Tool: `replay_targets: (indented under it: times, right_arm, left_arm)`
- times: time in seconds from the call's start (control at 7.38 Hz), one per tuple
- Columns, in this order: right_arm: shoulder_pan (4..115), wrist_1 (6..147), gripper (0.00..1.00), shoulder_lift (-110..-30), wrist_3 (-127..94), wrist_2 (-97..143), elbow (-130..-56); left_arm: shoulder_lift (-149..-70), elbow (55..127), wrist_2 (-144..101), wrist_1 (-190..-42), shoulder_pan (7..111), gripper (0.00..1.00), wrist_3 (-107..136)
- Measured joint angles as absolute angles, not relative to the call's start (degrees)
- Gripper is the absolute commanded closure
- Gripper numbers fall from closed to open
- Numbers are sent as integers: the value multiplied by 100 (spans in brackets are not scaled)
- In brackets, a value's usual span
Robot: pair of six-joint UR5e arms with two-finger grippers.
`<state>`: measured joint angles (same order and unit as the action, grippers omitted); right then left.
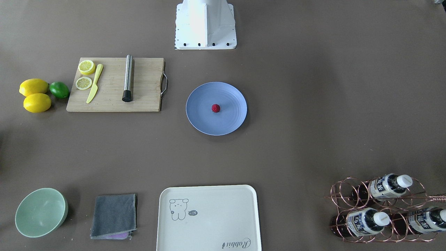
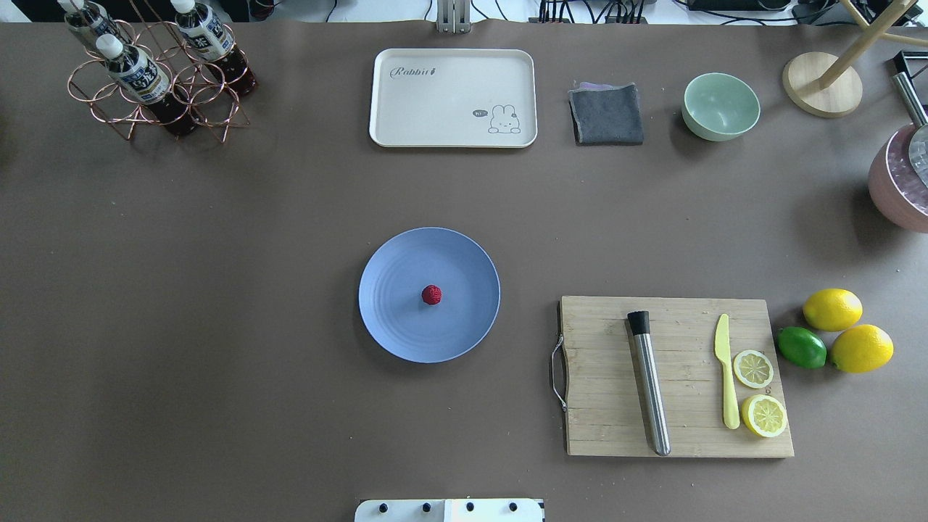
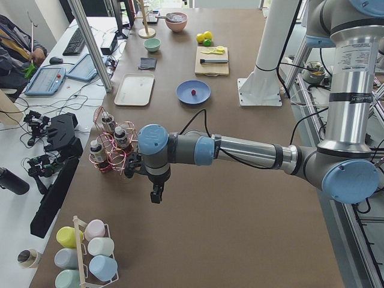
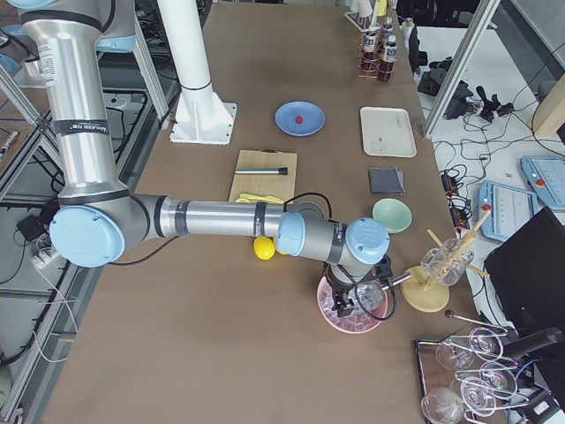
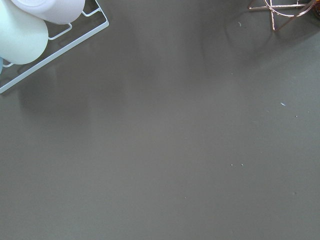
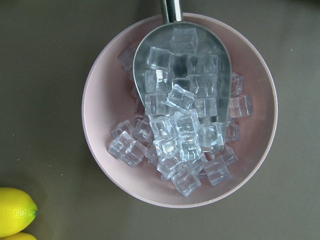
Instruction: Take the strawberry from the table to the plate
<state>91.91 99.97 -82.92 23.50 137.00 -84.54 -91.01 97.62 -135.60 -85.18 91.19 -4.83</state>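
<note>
The small red strawberry [image 1: 216,108] [image 2: 431,294] lies at the centre of the light blue plate [image 1: 202,118] [image 2: 395,319], which sits mid-table [image 1: 296,122]. Neither arm is near it. My left gripper [image 3: 156,195] hangs over bare table beside the copper bottle rack [image 3: 114,150], at the table's left end. At the other end, my right gripper [image 4: 350,305] hovers above a pink bowl [image 6: 100,135] filled with ice cubes. Both grippers show only in the side views, so I cannot tell if they are open or shut.
A wooden cutting board [image 2: 602,406] holds a steel muddler [image 2: 650,388], a yellow knife and lemon slices. Two lemons [image 2: 832,309] and a lime [image 2: 801,346] lie beside it. A cream tray [image 2: 453,98], grey cloth [image 2: 606,114] and green bowl [image 2: 721,106] line the far edge.
</note>
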Motion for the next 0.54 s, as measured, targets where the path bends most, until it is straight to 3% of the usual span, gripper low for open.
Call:
replay_targets:
  times: [0.54]
  right_arm:
    - [9194, 9959, 0, -8507, 2293, 13352, -8797]
  left_arm:
    - [-9199, 9754, -13534, -8525, 9062, 2, -262]
